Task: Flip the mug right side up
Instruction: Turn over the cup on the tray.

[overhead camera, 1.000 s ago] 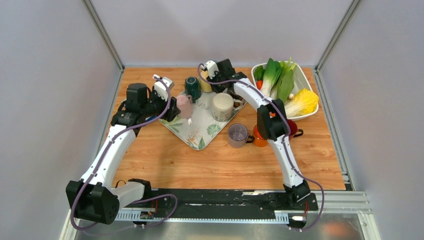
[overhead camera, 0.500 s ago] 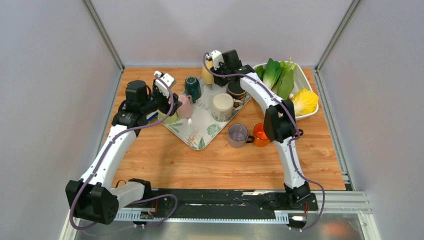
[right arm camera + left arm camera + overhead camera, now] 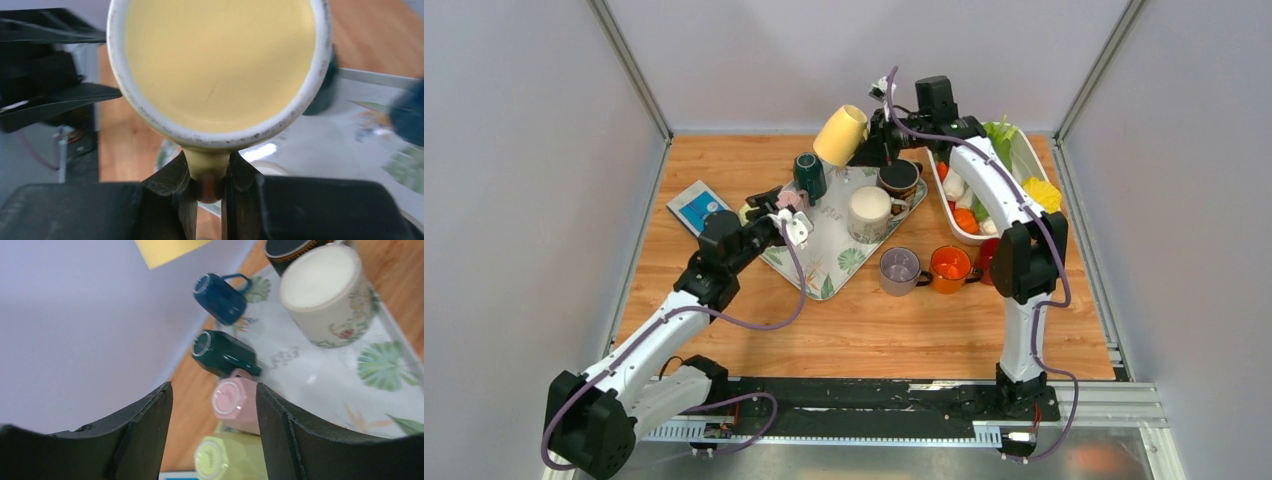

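Compared with a second ago, the yellow mug (image 3: 841, 134) is riding clear above the far corner of the tray (image 3: 824, 272). It is tilting, its handle clenched in the right gripper (image 3: 876, 138). The left gripper (image 3: 774, 198) is hovering over the tray's left edge, released and holding nothing.

From the left wrist, its fingers (image 3: 150, 440) are framing a pink mug (image 3: 232, 402), which is showing its base beside a dark green mug (image 3: 222, 352).

From the right wrist, one round end of the yellow mug is facing the camera, its handle pinched between the fingers (image 3: 175, 185).

I see a mug (image 3: 841, 134) hanging above the tray's (image 3: 819, 272) rear. More mugs (image 3: 869, 213) sit on the tray; a vegetable bin (image 3: 1028, 152) lies right, three cups (image 3: 951, 268) before it.
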